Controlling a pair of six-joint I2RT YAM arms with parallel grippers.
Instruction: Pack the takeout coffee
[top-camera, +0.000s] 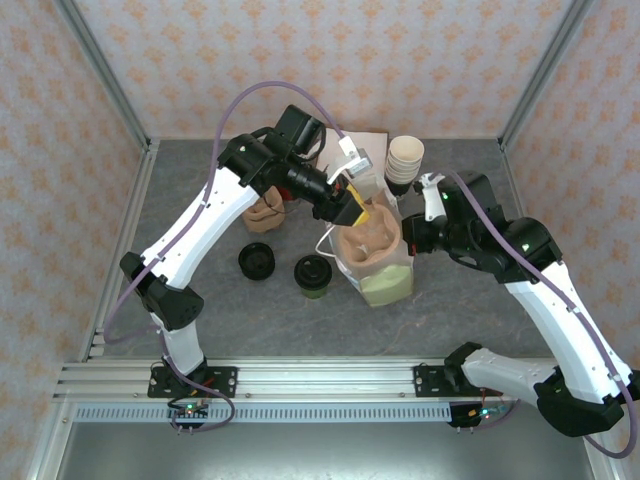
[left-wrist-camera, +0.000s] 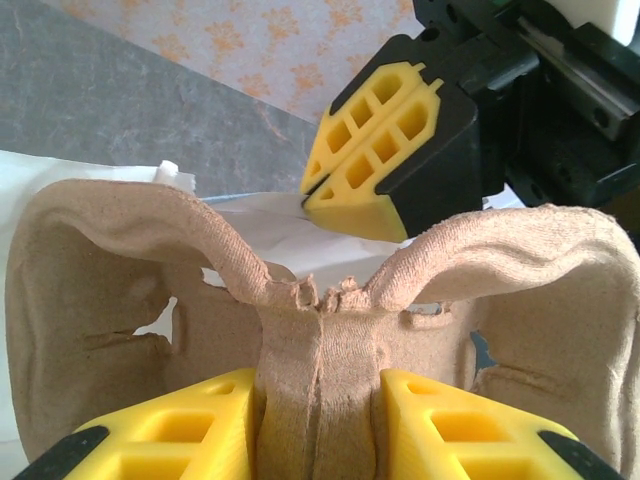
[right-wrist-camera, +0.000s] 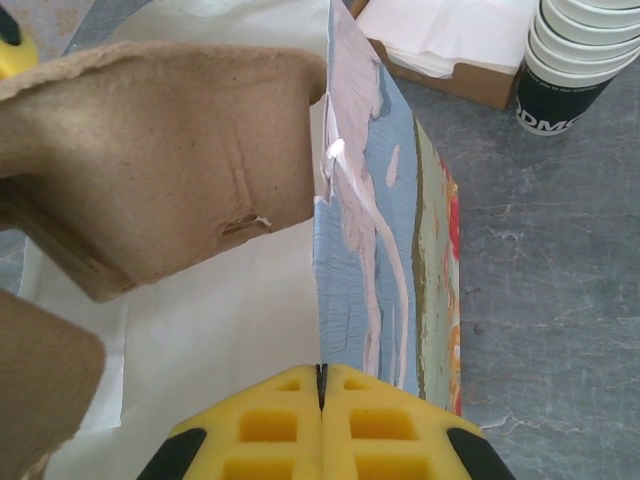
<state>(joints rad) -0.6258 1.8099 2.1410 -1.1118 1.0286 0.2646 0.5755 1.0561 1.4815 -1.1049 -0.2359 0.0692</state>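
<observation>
The takeout coffee (top-camera: 312, 275), an olive-green cup with a black lid, stands on the table left of the paper bag (top-camera: 385, 285). My left gripper (top-camera: 355, 212) pinches the centre ridge of a brown pulp cup carrier (top-camera: 368, 245) and holds it in the bag's open mouth. In the left wrist view the carrier's ridge (left-wrist-camera: 318, 330) is pinched between the yellow fingers (left-wrist-camera: 180, 430). My right gripper (right-wrist-camera: 321, 385) is shut on the bag's upright printed edge (right-wrist-camera: 380, 230), beside the carrier (right-wrist-camera: 150, 150). That right gripper (left-wrist-camera: 375, 160) also faces the left wrist camera.
A loose flat black lid (top-camera: 257, 262) lies left of the coffee. A second pulp carrier (top-camera: 265, 210) sits behind it under the left arm. A stack of cream cups (top-camera: 404, 160) and a napkin box (top-camera: 365, 140) stand at the back; the cups (right-wrist-camera: 575, 60) are near the bag.
</observation>
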